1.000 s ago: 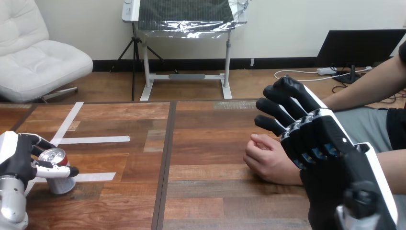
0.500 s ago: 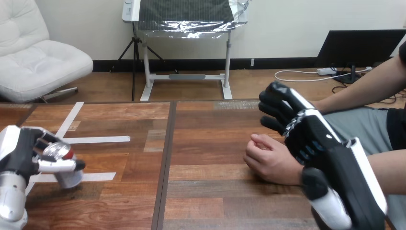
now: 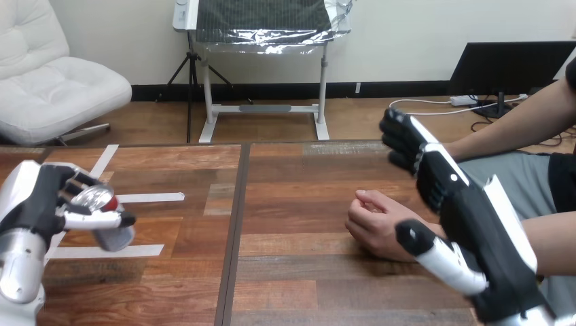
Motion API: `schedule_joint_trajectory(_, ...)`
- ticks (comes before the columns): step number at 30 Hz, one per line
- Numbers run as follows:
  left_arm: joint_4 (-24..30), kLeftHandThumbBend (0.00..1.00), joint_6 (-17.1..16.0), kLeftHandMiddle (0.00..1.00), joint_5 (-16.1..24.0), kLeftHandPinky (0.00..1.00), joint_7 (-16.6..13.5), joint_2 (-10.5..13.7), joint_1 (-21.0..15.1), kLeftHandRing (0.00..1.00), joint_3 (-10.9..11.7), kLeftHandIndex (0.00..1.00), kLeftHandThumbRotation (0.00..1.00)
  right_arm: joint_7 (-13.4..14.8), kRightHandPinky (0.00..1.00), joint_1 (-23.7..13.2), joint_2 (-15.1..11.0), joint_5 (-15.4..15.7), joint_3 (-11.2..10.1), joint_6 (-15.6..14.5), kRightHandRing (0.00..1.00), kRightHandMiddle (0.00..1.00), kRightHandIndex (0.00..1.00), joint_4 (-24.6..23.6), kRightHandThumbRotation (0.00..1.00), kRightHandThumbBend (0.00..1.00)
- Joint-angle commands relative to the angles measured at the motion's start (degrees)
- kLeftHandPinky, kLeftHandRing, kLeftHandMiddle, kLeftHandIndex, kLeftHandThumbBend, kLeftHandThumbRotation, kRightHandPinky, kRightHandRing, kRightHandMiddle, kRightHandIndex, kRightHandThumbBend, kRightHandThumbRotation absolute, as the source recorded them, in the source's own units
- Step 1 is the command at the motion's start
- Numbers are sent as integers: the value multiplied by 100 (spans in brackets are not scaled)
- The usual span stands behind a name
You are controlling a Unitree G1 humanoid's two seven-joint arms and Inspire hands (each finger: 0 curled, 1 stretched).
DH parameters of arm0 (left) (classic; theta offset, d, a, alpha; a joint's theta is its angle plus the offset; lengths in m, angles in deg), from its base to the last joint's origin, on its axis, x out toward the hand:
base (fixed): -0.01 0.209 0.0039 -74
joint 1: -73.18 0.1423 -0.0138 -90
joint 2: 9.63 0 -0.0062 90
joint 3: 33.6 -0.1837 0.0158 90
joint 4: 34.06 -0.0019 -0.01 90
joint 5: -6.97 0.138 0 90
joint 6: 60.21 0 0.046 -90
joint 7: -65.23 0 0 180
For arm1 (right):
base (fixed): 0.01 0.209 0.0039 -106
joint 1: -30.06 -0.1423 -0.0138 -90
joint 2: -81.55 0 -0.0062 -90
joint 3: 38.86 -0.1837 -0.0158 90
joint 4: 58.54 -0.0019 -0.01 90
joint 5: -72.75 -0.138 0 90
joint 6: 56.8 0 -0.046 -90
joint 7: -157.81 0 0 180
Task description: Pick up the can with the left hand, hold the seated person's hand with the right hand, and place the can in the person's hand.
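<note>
black left robot hand (image 3: pixel 37 207) with white shells, silver forearm (image 3: pixel 17 270).

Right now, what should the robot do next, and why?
Probably lower the right robot hand and curl it round the person's hand. It is open beside that hand, not gripping it, while the left robot hand already holds the can tilted above the table.
</note>
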State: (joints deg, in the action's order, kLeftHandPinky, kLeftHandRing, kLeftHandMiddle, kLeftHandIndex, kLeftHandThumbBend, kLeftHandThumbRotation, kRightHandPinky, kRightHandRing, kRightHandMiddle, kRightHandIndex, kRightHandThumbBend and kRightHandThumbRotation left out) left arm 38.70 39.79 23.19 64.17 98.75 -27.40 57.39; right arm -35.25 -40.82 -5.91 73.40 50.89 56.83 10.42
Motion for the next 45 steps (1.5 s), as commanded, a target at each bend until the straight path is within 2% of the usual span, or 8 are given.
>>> schedule_joint_trajectory(1, 1195, 81, 40, 39, -144, 29, 176, 23, -244, 34, 281, 45, 0, 31, 93, -1011, -371, 147, -413, 1, 95, 95, 97, 483, 81, 91)
schedule_joint_trajectory(9, 1713, 82, 219, 38, -187, 28, 425, 34, -196, 33, 316, 44, 0, 10, 88, -1509, -761, 420, -565, 104, 94, 95, 96, 919, 79, 89)
schedule_joint_trajectory(20, 2294, 83, 281, 35, -238, 25, 701, 65, -178, 30, 329, 43, 0, -162, 77, -2085, -1460, 878, -659, -177, 91, 97, 97, 1383, 75, 93)
schedule_joint_trajectory(26, 2561, 83, 485, 35, -258, 24, 862, 57, -207, 30, 323, 43, 0, -242, 74, -2377, -1856, 1226, -629, -168, 92, 97, 97, 1695, 72, 92)
schedule_joint_trajectory(35, 2796, 83, 599, 36, -249, 25, 982, 0, -233, 30, 326, 43, 0, -299, 72, -2788, -2241, 1476, -547, 74, 92, 97, 96, 2272, 65, 90)
schedule_joint_trajectory(42, 2932, 82, 737, 38, -173, 27, 1019, -26, -264, 33, 281, 43, 0, -381, 68, -3043, -2468, 1530, -458, 217, 89, 94, 94, 2698, 60, 91)
schedule_joint_trajectory(45, 2938, 82, 720, 38, -156, 28, 1021, -26, -270, 33, 261, 43, 0, -462, 68, -3127, -2569, 1588, -413, 154, 89, 93, 93, 2796, 59, 93)
